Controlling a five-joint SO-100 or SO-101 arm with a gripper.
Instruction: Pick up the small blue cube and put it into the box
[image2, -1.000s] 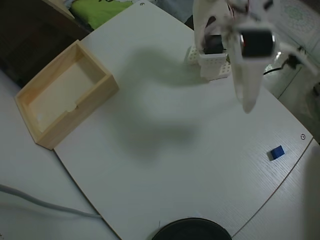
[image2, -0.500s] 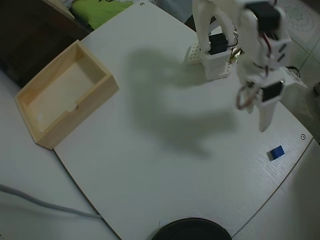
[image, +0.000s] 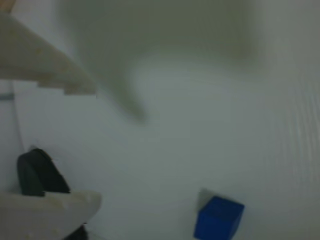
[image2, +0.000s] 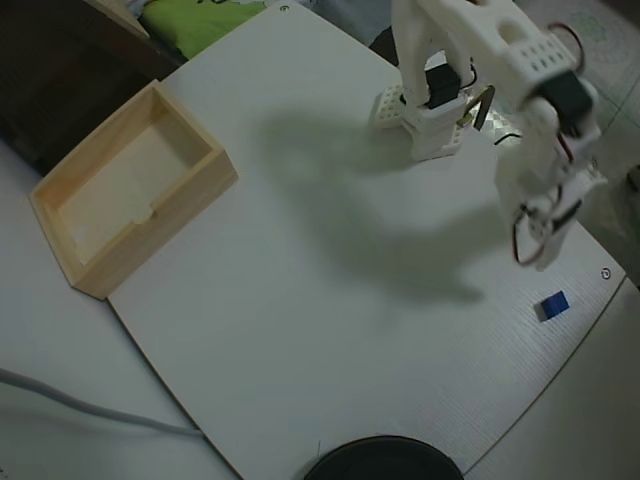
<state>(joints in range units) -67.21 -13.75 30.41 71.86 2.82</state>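
Observation:
The small blue cube (image2: 551, 305) lies on the white board near its right edge in the overhead view. In the wrist view it (image: 218, 218) sits at the bottom, right of centre. My gripper (image2: 540, 250) hangs above the board just above-left of the cube, not touching it. In the wrist view the gripper (image: 96, 145) is open and empty, with one pale finger (image: 50, 75) at upper left and the other (image: 50, 210) at lower left. The box (image2: 165, 235), an open tray of pale wood, stands empty at the far left.
The arm's base (image2: 430, 115) is fixed at the board's top centre. A black round object (image2: 385, 462) sits at the bottom edge. A grey cable (image2: 90, 408) runs along the lower left. A green item (image2: 200, 20) lies past the top edge.

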